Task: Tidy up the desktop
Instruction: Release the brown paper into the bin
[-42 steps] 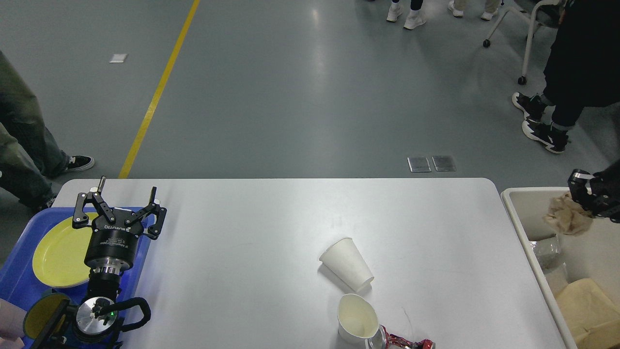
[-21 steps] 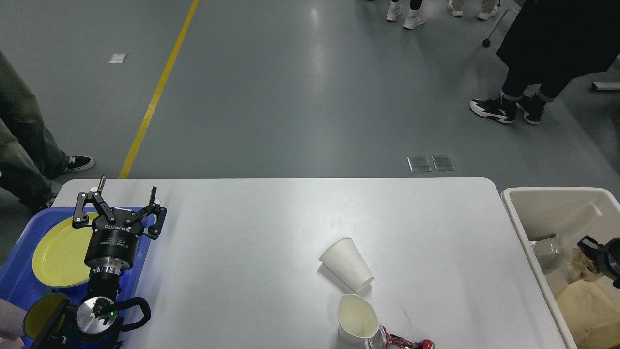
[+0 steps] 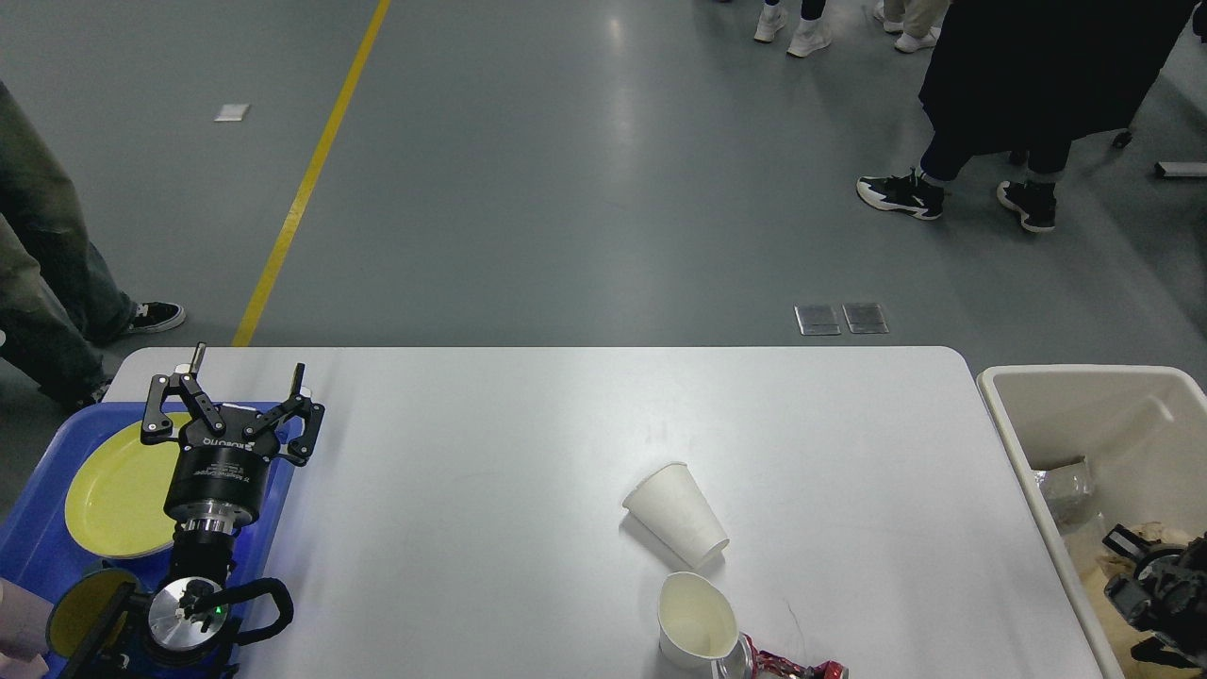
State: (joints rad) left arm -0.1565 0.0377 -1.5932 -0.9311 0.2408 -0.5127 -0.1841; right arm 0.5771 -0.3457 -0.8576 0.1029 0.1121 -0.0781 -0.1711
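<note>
Two tools are mine. My left tool (image 3: 234,389) hangs over the blue tray (image 3: 28,528) at the left edge of the surface (image 3: 490,490), its fingers spread wide with nothing between them. My right tool (image 3: 1155,594) sits low inside the beige bin (image 3: 1075,377) off the right end of the surface; it shows only as a dark cluster cut by the frame edge, and I cannot tell whether it is released or clenched.

In the tray, a yellow plate (image 3: 118,486) is partly covered by my left arm, and a second yellow dish (image 3: 80,618) peeks out beside the arm's lower joint — mostly hidden. Inside the bin, brownish crumpled paper (image 3: 1099,575) lies around the right tool, with a clear crumpled thing (image 3: 1066,486) against the wall; I cannot make out what that is.

On the white surface, near its front edge, one paper cup (image 3: 674,514) lies on its side and another paper cup (image 3: 696,622) stands just in front of it, mouth up. A crushed red can (image 3: 783,665) touches the standing cup and is cut off by the bottom of the view. Beyond the surface, legs and shoes stand on the grey floor (image 3: 566,189).
</note>
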